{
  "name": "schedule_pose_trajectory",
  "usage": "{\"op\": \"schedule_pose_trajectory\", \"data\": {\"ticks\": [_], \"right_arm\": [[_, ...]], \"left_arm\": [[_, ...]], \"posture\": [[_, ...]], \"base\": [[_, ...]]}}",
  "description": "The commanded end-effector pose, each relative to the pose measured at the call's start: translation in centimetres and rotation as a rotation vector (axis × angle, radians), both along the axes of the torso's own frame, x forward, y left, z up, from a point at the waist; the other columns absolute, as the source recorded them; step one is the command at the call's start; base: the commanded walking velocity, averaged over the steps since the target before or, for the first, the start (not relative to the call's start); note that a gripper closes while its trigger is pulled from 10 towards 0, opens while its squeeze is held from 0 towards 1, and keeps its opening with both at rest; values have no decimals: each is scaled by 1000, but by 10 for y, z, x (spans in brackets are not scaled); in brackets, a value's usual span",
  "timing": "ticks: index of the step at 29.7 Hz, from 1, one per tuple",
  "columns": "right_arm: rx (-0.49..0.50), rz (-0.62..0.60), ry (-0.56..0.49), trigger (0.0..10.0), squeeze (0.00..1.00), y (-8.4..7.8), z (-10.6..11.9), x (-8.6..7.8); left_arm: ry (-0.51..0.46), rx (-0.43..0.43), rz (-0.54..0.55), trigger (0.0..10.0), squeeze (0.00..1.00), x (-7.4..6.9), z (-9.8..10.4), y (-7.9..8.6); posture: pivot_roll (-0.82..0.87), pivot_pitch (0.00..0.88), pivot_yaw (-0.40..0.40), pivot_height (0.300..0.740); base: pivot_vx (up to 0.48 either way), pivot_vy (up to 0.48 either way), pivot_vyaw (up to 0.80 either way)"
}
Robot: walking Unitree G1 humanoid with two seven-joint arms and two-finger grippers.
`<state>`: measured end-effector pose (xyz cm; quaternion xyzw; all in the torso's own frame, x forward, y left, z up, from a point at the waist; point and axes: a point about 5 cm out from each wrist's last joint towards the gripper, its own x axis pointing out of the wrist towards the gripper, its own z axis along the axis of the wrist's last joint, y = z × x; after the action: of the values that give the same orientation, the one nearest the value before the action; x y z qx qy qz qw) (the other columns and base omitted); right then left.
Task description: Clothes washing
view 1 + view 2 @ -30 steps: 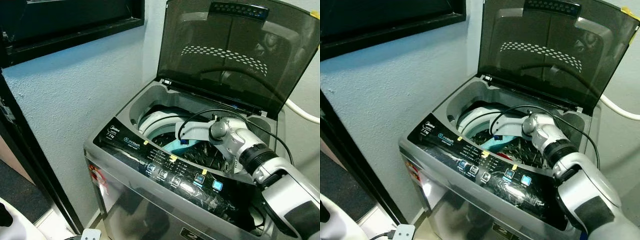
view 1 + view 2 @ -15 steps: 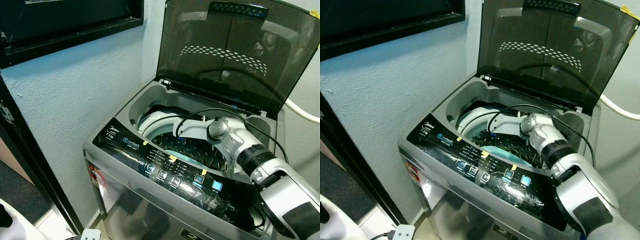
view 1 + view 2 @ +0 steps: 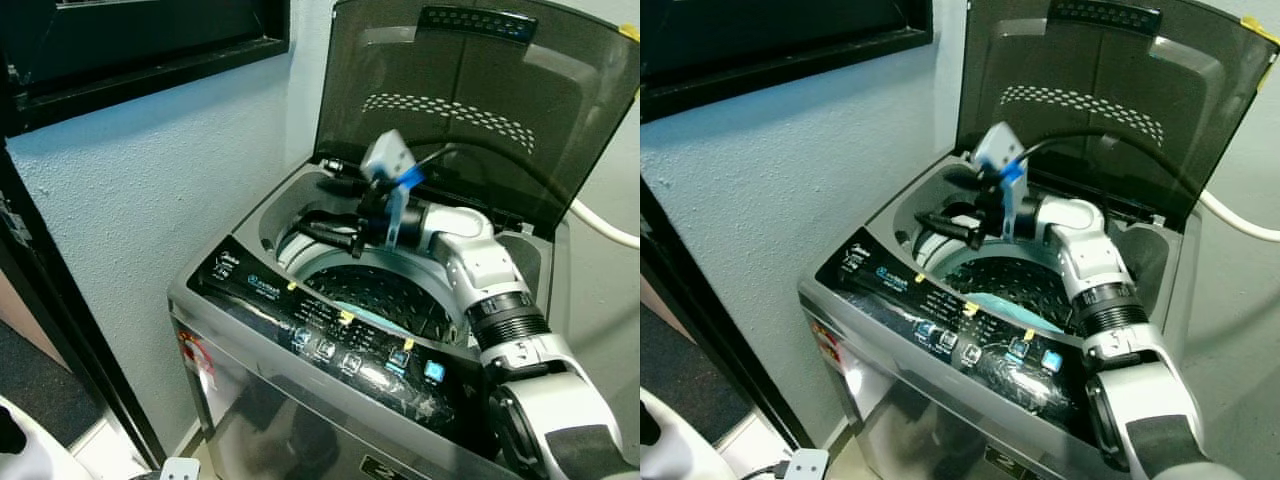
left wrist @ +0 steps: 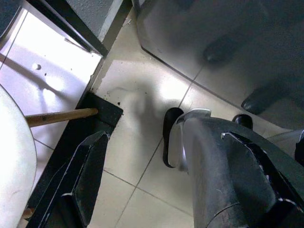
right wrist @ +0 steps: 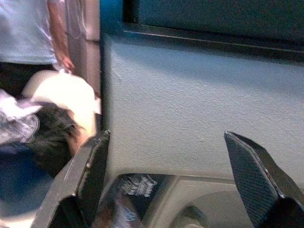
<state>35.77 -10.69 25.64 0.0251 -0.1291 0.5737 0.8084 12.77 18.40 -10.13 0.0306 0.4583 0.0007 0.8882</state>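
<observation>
A grey top-loading washing machine (image 3: 330, 345) stands with its dark lid (image 3: 470, 110) raised. In its perforated drum (image 3: 390, 290) a strip of light blue cloth (image 3: 362, 313) lies along the near side. My right gripper (image 3: 335, 210) is held above the tub's back left rim and points left toward the wall. It is open, with the fingers (image 5: 90, 171) wide apart and nothing between them. My left gripper (image 4: 171, 190) hangs open over the tiled floor beside the machine.
A pale blue wall (image 3: 150, 190) with a dark window frame (image 3: 140, 65) runs close on the left. A white hose (image 3: 605, 225) passes behind the lid on the right. A white rounded object (image 3: 30, 455) sits at the bottom left. A person (image 5: 28, 38) stands beyond the wall's corner.
My right arm has come up out of the drum and swung its gripper up and left over the rim. The light blue cloth stays in the drum.
</observation>
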Motion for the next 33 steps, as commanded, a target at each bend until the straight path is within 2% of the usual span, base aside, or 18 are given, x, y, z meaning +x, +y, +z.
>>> {"op": "schedule_pose_trajectory", "data": {"ticks": [1,2,7,10,14,20,22,23,24,26,28,30,31,33], "right_arm": [[108,43,0,10000,0,-4,7,-5],[148,70,-1,10000,0,-2,7,-9],[169,91,-5,10000,0,0,6,-12],[199,153,-8,10000,0,4,3,-20],[192,187,6,10000,0,9,-4,-25],[174,175,25,10000,0,11,-9,-26],[135,171,39,10000,0,12,-16,-26],[54,172,68,10000,0,14,-29,-28],[54,172,68,10000,0,14,-29,-28],[-26,182,80,10000,0,16,-45,-31],[-26,182,80,10000,0,16,-45,-31],[-91,228,127,10000,0,15,-63,-40],[-158,249,163,10000,0,13,-77,-46],[-158,249,163,10000,0,13,-77,-46]], "left_arm": [[128,-1,-3,10000,0,-28,-10,2],[130,2,-2,10000,0,-28,-10,4],[133,5,-3,10000,0,-30,-10,5],[144,13,-6,10000,0,-34,-11,7],[153,17,-9,10000,0,-36,-11,7],[155,14,-12,10000,0,-35,-12,5],[156,13,-13,10000,0,-35,-12,4],[156,12,-15,10000,0,-34,-12,3],[156,12,-15,10000,0,-34,-12,3],[155,12,-17,10000,0,-34,-12,3],[155,12,-17,10000,0,-34,-12,3],[153,11,-18,10000,0,-33,-12,2],[153,11,-19,10000,0,-33,-11,2],[153,11,-19,10000,0,-33,-11,2]], "posture": [[167,0,-67,740],[168,0,-66,740],[169,0,-63,740],[170,0,-61,740],[172,0,-60,740],[170,0,-58,740],[166,0,-58,740],[166,0,-58,740],[166,0,-58,740],[166,0,-58,740],[166,0,-58,740],[165,0,-60,740],[165,0,-60,740],[165,0,-60,740]], "base": [[-349,0,0],[-386,0,0],[-388,0,0],[-395,0,0],[-397,0,0],[-394,0,0],[-390,0,0],[-382,0,0],[-382,0,0],[-375,0,0],[-375,0,0],[-343,0,0],[-319,0,0],[-319,0,0]]}}
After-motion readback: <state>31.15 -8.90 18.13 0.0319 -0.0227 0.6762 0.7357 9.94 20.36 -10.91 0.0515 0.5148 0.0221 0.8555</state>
